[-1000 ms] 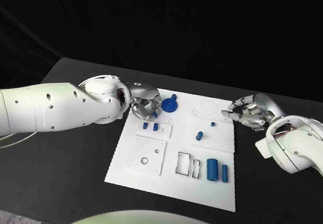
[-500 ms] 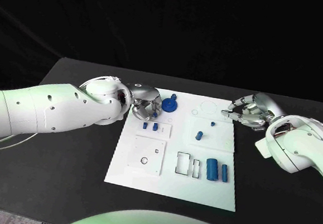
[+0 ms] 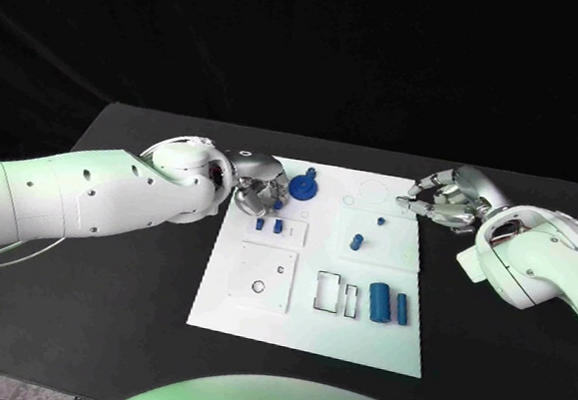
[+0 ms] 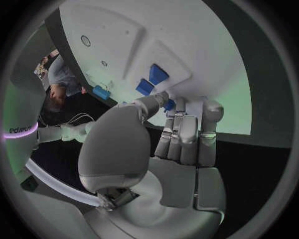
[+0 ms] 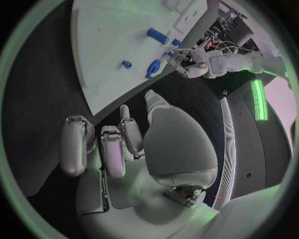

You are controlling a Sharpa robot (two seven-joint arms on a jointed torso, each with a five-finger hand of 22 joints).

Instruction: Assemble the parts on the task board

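White task board (image 3: 308, 324), left robot hand (image 3: 259, 188) pinching blue part (image 4: 169, 104)

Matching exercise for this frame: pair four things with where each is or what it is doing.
1. left hand
2. right hand
3. large blue cylinder
4. blue disc

a. off the board's right far corner, holding nothing
b. near right part of the task board
c. far part of the board, near the left hand
d. fingers down at the board's left far corner

1-d, 2-a, 3-b, 4-c
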